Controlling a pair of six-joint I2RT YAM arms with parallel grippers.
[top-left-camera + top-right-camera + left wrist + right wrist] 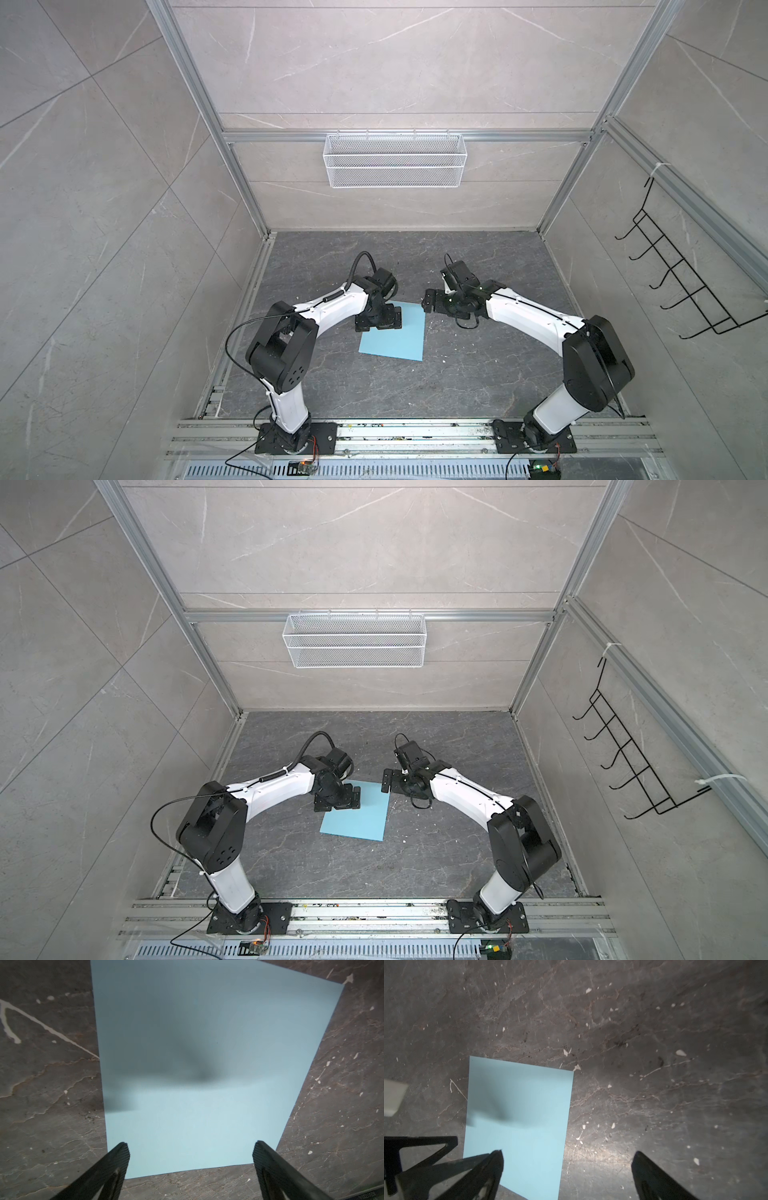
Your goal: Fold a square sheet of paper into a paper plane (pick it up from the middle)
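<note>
Both top views show the square sheet of paper (395,338) lying flat and unfolded on the dark table (457,374). Farther back, the left gripper (380,320), jaws spread wide, is over the paper's far left corner. The right gripper (429,301), jaws also spread, is just beside its far right corner.

Square sheet of paper (395,332): plain light blue. Table (457,374): dark grey stone, pale veins. My left arm (332,307): white shell, black joints. My left gripper (191,1144): black, ribbed pads (124,1153). Basket (395,160): white mesh.
</note>
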